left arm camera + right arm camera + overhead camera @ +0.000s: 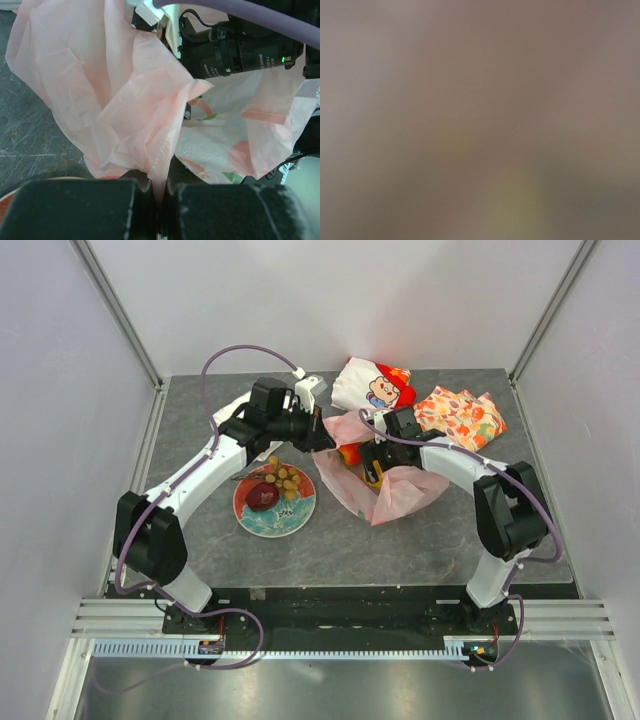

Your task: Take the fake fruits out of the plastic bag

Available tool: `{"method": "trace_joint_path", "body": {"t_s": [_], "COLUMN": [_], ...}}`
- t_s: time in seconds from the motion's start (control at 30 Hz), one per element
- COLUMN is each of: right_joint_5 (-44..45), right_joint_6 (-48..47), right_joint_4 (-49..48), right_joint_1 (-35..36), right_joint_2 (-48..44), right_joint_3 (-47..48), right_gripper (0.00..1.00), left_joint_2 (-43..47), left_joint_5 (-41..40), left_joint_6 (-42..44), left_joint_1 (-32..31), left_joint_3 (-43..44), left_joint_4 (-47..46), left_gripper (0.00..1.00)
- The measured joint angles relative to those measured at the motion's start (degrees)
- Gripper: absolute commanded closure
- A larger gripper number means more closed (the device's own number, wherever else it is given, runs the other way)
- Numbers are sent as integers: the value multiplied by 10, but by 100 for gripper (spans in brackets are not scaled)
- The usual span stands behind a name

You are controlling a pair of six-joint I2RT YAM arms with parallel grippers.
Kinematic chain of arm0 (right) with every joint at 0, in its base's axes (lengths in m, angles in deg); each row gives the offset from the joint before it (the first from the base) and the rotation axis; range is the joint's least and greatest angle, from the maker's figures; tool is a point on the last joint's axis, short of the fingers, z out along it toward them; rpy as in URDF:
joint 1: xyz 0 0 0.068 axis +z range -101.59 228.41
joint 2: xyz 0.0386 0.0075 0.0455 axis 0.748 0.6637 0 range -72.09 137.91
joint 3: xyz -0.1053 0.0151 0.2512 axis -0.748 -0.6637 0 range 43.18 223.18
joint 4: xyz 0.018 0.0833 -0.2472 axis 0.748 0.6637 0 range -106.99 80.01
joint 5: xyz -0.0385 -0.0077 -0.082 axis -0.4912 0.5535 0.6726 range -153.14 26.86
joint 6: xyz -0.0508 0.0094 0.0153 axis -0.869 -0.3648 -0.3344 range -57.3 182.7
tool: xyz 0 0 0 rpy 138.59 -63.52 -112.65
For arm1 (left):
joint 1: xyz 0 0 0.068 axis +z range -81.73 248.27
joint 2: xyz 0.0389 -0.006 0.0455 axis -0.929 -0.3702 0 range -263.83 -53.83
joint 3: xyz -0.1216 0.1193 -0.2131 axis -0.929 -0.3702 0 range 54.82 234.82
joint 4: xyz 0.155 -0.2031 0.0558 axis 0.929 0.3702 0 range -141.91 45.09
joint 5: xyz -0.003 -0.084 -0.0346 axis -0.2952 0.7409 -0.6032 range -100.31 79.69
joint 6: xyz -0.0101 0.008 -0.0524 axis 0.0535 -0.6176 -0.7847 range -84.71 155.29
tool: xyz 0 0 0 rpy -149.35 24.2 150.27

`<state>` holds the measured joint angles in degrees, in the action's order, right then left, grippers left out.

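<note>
1. The thin, crinkly, translucent pale pink plastic bag (405, 495) lies on the dark grey stone-patterned table (400, 550), right of centre, with its mouth turned left and far
2. The left pincer (322, 440) is clamped together on a gathered fold of the bag's rim at the left side of the mouth; the left wrist view shows its black fingers (100, 210) pressed tight on the pink film
3. The right pincer (374, 464) reaches into the mouth from the far right, its fingers spread wide; I cannot tell whether anything sits between them, since its wrist view is only a pinkish blur with a yellowish patch
4. A round glossy orange plastic fruit (349, 454) sits in the bag's mouth between the two pincers, and a small yellow plastic piece (372, 478) shows just near of the right pincer
5. Just left of the bag, a round red plate with teal pattern (270, 525) holds a dark red plastic plum (263, 496) and a brownish plastic grape bunch (287, 480)
6. Far of the bag lie a white cloth with a cartoon print (372, 387) and, to its right, an orange-patterned folded cloth (460, 415)
</note>
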<state>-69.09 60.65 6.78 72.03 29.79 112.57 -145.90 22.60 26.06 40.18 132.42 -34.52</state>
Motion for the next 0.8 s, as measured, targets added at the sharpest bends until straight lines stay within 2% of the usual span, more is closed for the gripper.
{"method": "trace_joint_path", "body": {"t_s": [0.07, 0.1, 0.13, 0.2, 0.23, 0.33, 0.53, 0.8], "right_joint_5": [-2, -3, -5, -9, -11, -18, -45, -123], "right_joint_6": [4, 6, 7, 9, 8, 2, -26, -75], "right_joint_4": [-7, -9, -11, -13, -13, -4, 60, 144], "right_joint_1": [-3, -4, -5, -5, -6, -6, -10, -10], "right_joint_2": [6, 9, 12, 22, 25, 31, 17, -124], "right_joint_3": [0, 1, 2, 7, 12, 28, 81, 111], "right_gripper": [8, 12, 21, 31, 39, 52, 55, 54], "left_joint_2": [0, 0, 0, 0, 0, 0, -2, -2], "left_joint_5": [0, 0, 0, 0, 0, 0, 0, -14], "left_joint_6": [0, 0, 0, 0, 0, 0, 0, -13], "left_joint_1": [0, 0, 0, 0, 0, 0, 0, 0], "left_joint_3": [0, 0, 0, 0, 0, 0, 1, 7], "left_joint_4": [0, 0, 0, 0, 0, 0, -5, -14], "left_gripper": [98, 98, 98, 98, 98, 98, 98, 98]}}
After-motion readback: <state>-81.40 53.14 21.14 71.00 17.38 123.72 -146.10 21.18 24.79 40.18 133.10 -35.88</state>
